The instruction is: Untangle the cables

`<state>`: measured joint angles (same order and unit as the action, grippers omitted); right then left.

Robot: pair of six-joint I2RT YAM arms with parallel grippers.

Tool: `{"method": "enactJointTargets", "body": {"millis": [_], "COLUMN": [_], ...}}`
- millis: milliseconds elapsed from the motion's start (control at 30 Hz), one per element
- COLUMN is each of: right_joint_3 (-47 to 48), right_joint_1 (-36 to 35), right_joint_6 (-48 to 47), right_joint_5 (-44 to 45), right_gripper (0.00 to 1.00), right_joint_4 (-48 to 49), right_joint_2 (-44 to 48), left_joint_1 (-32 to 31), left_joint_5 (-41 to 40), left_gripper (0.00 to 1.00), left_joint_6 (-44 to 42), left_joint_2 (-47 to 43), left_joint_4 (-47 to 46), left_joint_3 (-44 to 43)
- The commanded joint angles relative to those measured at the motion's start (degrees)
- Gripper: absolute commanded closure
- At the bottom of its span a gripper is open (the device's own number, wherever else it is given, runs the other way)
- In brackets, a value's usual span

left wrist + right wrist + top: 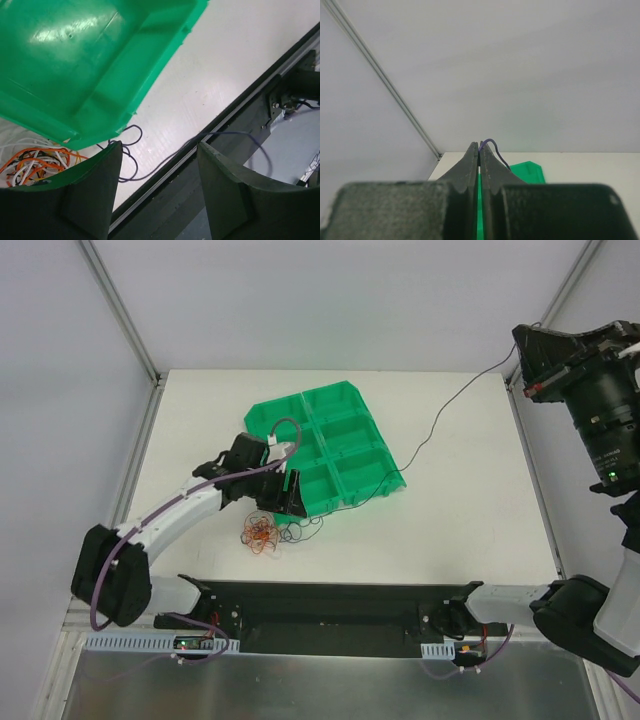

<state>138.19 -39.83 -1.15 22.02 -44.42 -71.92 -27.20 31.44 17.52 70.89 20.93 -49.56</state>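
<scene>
The cables lie as a small curly tangle (262,532) of orange, red and white wires on the white table, just off the green tray's (300,400) near-left corner. In the left wrist view the tangle (35,162) sits under the tray's (100,60) edge, with a dark wire (165,162) looping away from it. My left gripper (285,495) is open and empty (159,147), just above and beside the tangle. My right gripper (522,365) is raised at the far right, shut (479,147) on a thin dark wire (492,145) that runs down (450,410) towards the tray.
The tray has several compartments and lies slanted at mid-table; its corner shows in the right wrist view (527,170). A black base rail (330,605) runs along the near edge. Metal frame posts (120,310) stand at the back corners.
</scene>
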Motion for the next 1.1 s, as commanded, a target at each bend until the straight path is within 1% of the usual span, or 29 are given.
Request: {"method": "enactJointTargets", "body": {"millis": [0,67,167,267,333,367,433,533,600,700,833,1000,1067], "right_joint_3": [0.77,0.33,0.32,1.38,2.08,2.26,2.43,2.17,2.52,2.09,-0.37,-0.46,-2.21], "right_joint_1": [0.20,0.28,0.20,0.19,0.19,0.11,0.11,-0.42,-1.64,-5.41,-10.51,-12.99,-13.43], "right_joint_6": [-2.02,-2.19,-3.16,-3.86,-4.74,-5.52,-7.80,-12.55,-16.59,-25.63,-39.60,-54.99,-58.95], "right_joint_5": [3.46,4.17,4.96,6.63,7.94,8.73,10.75,15.76,19.09,25.60,32.11,36.86,37.83], "right_gripper": [1.00,1.00,1.00,1.00,1.00,1.00,1.00,1.00,1.00,1.00,1.00,1.00,1.00], "right_joint_4": [2.15,2.76,3.29,4.43,6.01,6.80,8.38,10.49,11.99,17.60,29.01,39.66,42.65], "right_joint_2": [1.69,2.39,3.36,4.33,5.12,5.56,6.26,7.06,7.06,7.58,8.81,8.46,8.46], "left_joint_1": [-1.19,-1.62,-3.99,-5.23,-5.32,-5.32,-5.23,-5.14,-5.14,-4.00,-1.55,1.09,2.58], "left_joint_5": [-4.62,-5.34,-9.63,-14.29,-17.71,-19.91,-24.91,-29.67,-33.09,-35.04,-35.22,-35.04,-35.13], "left_gripper": [0.40,0.38,0.37,0.44,0.45,0.47,0.48,0.49,0.49,0.50,0.50,0.50,0.51], "left_joint_6": [5.14,6.82,7.09,8.14,8.76,8.76,8.41,7.88,8.58,9.20,8.94,8.59,7.54], "left_joint_2": [7.32,9.61,11.28,13.56,14.80,15.15,15.41,15.77,14.81,12.96,12.43,9.62,8.56], "left_joint_4": [3.23,4.47,5.88,7.37,8.42,9.21,10.44,12.81,14.05,14.49,15.28,15.81,15.72], "left_joint_3": [-3.70,-4.05,-3.97,-3.53,-2.83,-2.65,-2.03,-1.50,-0.98,0.34,1.13,3.24,3.86]}}
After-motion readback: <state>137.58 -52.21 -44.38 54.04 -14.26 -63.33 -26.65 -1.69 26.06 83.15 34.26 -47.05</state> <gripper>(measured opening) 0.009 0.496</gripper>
